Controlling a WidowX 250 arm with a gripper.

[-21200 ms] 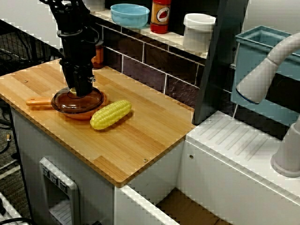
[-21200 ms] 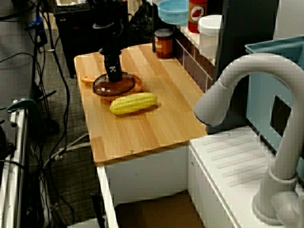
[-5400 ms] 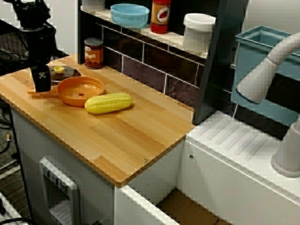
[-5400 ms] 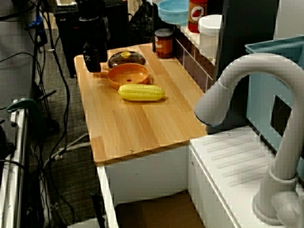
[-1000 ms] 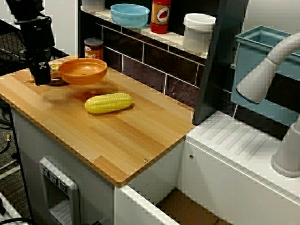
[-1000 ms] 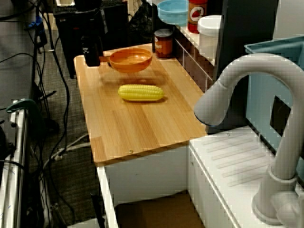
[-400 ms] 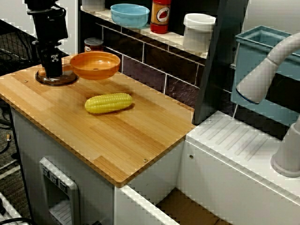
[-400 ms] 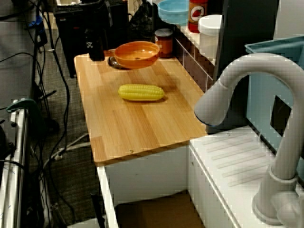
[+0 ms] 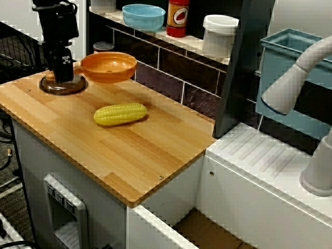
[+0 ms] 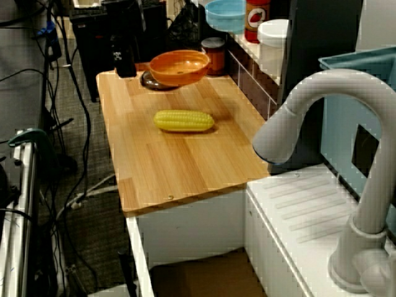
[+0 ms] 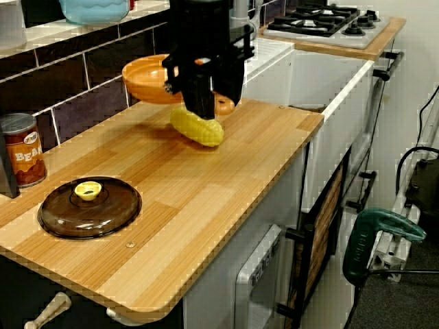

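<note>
1. My hand (image 9: 64, 73) is clamped on the handle of the orange pan (image 9: 108, 66). A stub of that handle shows beside my fingers in the front view. The pan hangs level in the upper left of the frame, clear of the tabletop (image 9: 155, 150).
2. A few seconds ago the pan sat on the wood just beside the corn cob (image 9: 120, 113). A second ago it was already up, but lower and further left. It now rides higher and has slid rightward, toward the tiled back wall.
3. So the pan's weight is wholly on my grip, and it no longer touches the corn or the lid.
4. The corn lies where it did a few seconds ago, below and to the right of the pan.
5. The brown lid (image 11: 89, 207) with its yellow knob rests flat on the tabletop, lower left in the view from the lid end. The bean can (image 11: 22, 149) stands behind it.
6. In the front view my hand covers the middle of the lid, and the pan hides all but the top of the can.
7. From the lid end, my hand (image 11: 202, 103) blocks the middle of the pan (image 11: 147, 82) and one end of the corn (image 11: 199, 129). I cannot see where my fingers meet the handle.
8. From the tap end, the hand (image 10: 124, 62) is dark against dark clutter, and its fingers are hard to make out.
9. How high the pan hangs over the wood I can only judge as clear, from the shadow under it.
</note>
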